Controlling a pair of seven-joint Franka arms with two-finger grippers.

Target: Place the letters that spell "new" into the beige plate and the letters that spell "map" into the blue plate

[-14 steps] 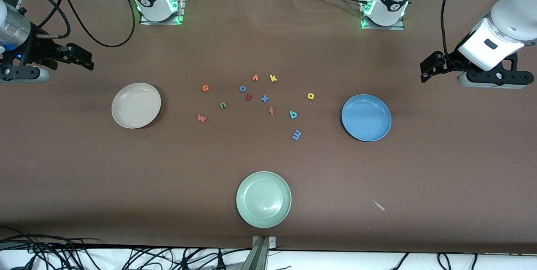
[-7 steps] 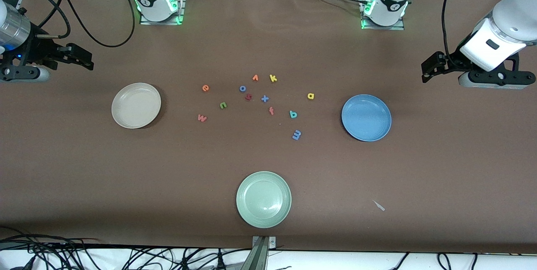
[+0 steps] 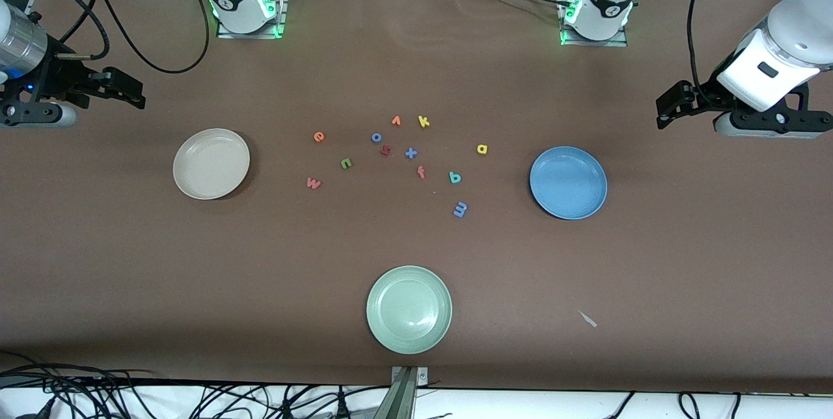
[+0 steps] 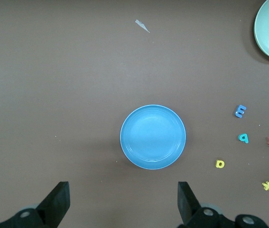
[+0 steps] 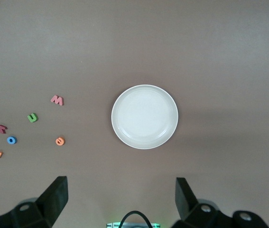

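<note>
Both plates bare; my left gripper (image 4: 121,204) hangs wide open, empty, above the table by the blue plate (image 3: 568,183), my right gripper (image 5: 120,202) likewise by the beige plate (image 3: 211,163). Letters lie flat between the plates: n (image 3: 346,162), e (image 3: 318,136), w (image 3: 314,183), m (image 3: 460,209), a (image 3: 481,149), p (image 3: 455,177). Likely light, squashy foam; I'd pinch across the outer edges, straight down.

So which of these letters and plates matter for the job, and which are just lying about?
Job: green n, orange e, pink w, beige plate; blue m, yellow a, teal p, blue plate.
Lying about: pale green plate, yellow k, orange v, blue o, blue x, red f.
</note>
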